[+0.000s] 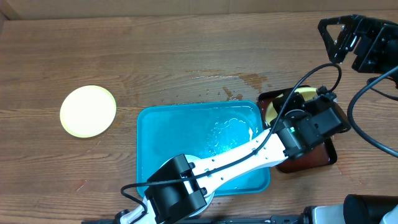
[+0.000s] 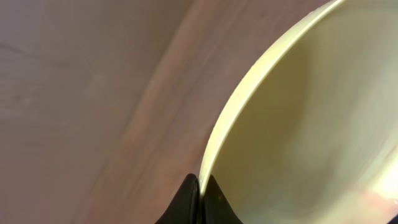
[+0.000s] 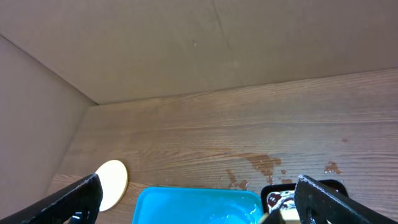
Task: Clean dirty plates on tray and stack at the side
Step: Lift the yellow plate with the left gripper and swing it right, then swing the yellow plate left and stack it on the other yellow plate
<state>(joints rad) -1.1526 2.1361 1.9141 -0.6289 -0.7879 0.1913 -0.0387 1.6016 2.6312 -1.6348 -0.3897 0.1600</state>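
- The left gripper (image 2: 199, 190) is clenched on the rim of a yellow-green plate (image 2: 311, 124), its two dark fingertips pressed together over the edge.
- That plate hangs tipped up on its rim rather than lying flat, over the left end of the dark red-brown tray (image 1: 314, 158), just right of the turquoise tray (image 1: 149, 149).
- The turquoise tray sits at the middle of the near edge, its long axis running left to right across the table, and its floor glistens with water.
- A second yellow-green plate (image 1: 87, 111) lies flat and face up, alone on the left of the table, well apart from both trays.
- The right gripper (image 3: 199, 186) hangs at the far right corner, fingers spread wide with nothing between them.
- The wooden table (image 1: 186, 56) is a brown plank grain, with wet patches (image 1: 249, 79) just beyond the turquoise tray's far right corner.
- A plain brown board wall (image 3: 186, 43) closes off the back and the left side.
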